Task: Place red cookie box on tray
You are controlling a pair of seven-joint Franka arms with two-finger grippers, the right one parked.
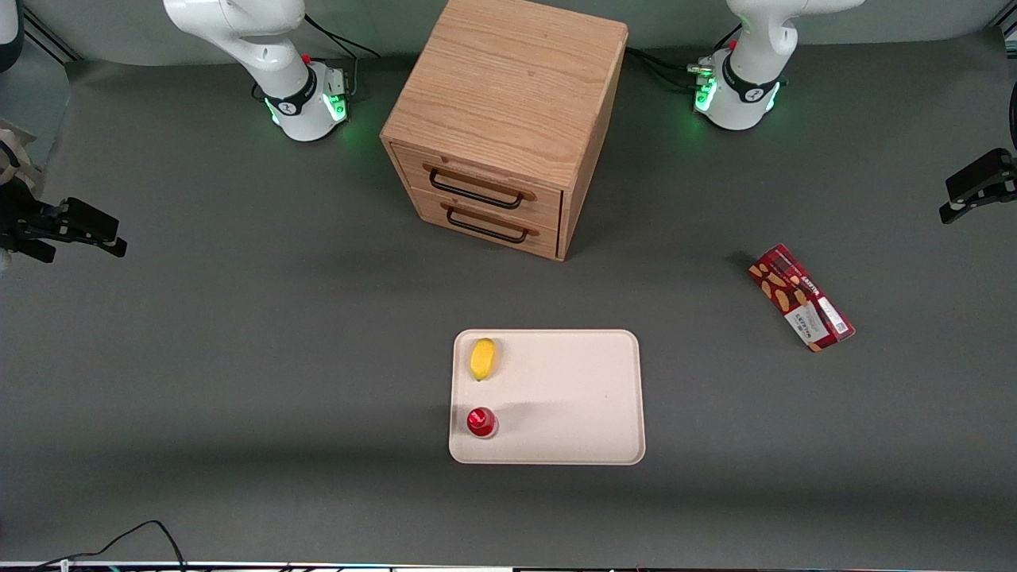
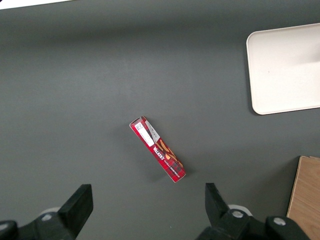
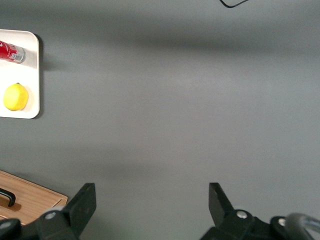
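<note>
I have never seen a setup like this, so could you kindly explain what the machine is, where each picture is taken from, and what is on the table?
Two robot arms stand at a grey table. One picture looks at them from the front; the other two come from cameras on each arm's wrist. The working arm's gripper hangs open above the red cookie box, holding nothing. The box lies on the table toward that arm's end, apart from the tray. On the tray are a lemon and a small red-capped item. A wooden two-drawer cabinet stands between the arms' bases.
</note>
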